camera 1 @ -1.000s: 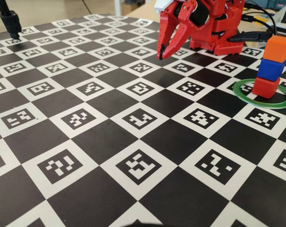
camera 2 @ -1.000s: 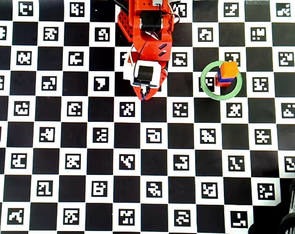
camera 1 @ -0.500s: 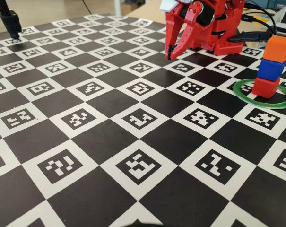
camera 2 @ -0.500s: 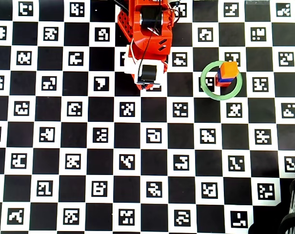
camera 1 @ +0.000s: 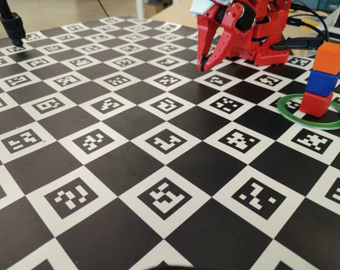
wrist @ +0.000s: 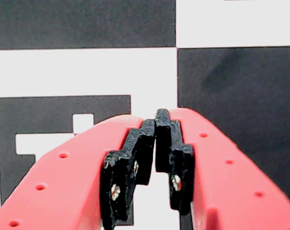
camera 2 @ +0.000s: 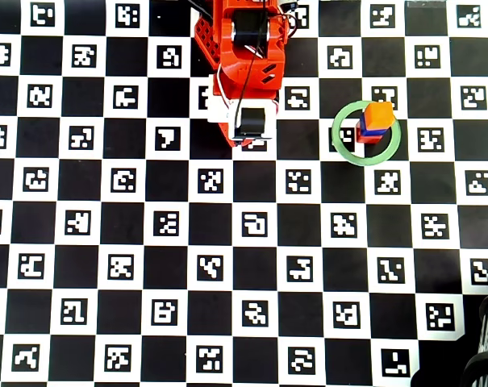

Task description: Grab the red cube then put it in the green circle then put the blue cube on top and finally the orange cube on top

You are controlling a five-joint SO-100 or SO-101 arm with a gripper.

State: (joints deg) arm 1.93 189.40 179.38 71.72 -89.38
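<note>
The red cube (camera 1: 316,103) sits inside the green circle (camera 1: 289,111) at the right of the fixed view. The blue cube (camera 1: 322,82) rests on it and the orange cube (camera 1: 330,58) tops the stack. In the overhead view the stack shows as the orange cube (camera 2: 379,115) over a sliver of blue cube (camera 2: 364,123) and red cube (camera 2: 368,138), inside the green circle (camera 2: 340,145). My gripper (camera 1: 202,66) hangs well left of the stack, pointing down at the board, shut and empty. The wrist view shows its black pads (wrist: 137,158) meeting at the tips of the gripper (wrist: 159,116).
The checkerboard mat (camera 1: 158,140) with printed markers covers most of the table. The red arm base (camera 1: 259,34) and cables stand at the back. A black stand (camera 1: 11,25) is at the far left corner.
The arm has folded back toward its base, and the gripper tip has pulled in and turned to point downward. The cube stack has not moved.
</note>
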